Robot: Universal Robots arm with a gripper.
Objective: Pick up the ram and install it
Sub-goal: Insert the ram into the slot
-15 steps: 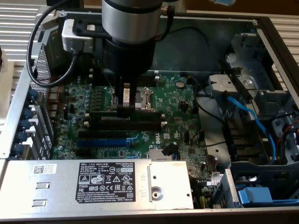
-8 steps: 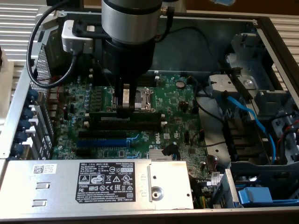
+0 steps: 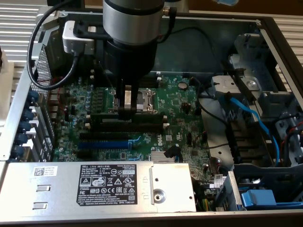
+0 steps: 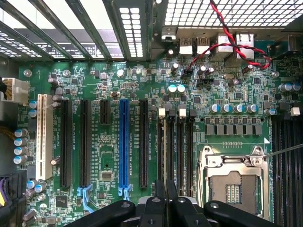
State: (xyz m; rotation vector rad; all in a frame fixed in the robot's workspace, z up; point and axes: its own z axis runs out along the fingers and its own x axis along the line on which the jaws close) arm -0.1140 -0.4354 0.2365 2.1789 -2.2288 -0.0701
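The ram [image 3: 147, 115] is a long dark stick lying level along the black memory slots [image 3: 142, 126], on the side next to the CPU socket [image 3: 142, 98]. My gripper [image 3: 127, 111] comes straight down on the stick's middle and is shut on its top edge. In the wrist view the fingers [image 4: 158, 201] stand close together over the row of memory slots [image 4: 180, 146], and the ram [image 4: 165, 151] runs away from them edge-on as a thin dark line. Whether the stick sits fully down in its slot I cannot tell.
A blue expansion slot [image 3: 102, 144] [image 4: 124, 142] lies parallel, a few slots away. The silver power supply [image 3: 94, 187] borders the board at the front. Blue cables [image 3: 251, 118] and drive bays fill the exterior view's right. A camera cable [image 3: 35, 56] loops beside the arm.
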